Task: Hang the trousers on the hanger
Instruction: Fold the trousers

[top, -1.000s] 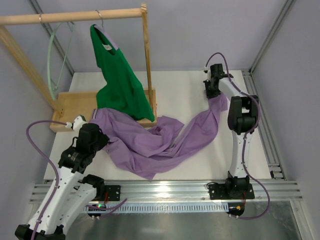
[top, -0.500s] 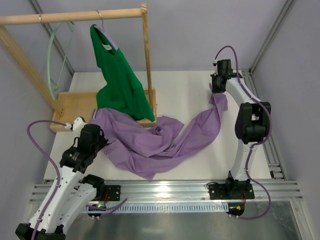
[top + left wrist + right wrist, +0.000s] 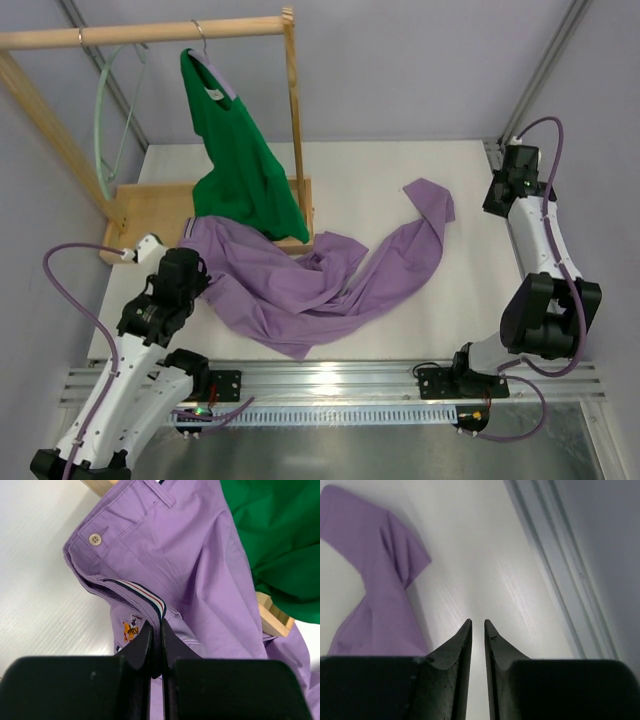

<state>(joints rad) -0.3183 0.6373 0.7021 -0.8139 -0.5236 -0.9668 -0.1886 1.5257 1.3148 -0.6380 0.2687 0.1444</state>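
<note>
The trousers are matt cloth, the rack bare wood.

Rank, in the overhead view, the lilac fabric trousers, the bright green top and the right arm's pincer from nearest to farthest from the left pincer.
1. The lilac fabric trousers: waistband clamped in the left pincer.
2. The bright green top: hanging just behind, upper left.
3. The right pincer: far across, at the right edge.
</note>
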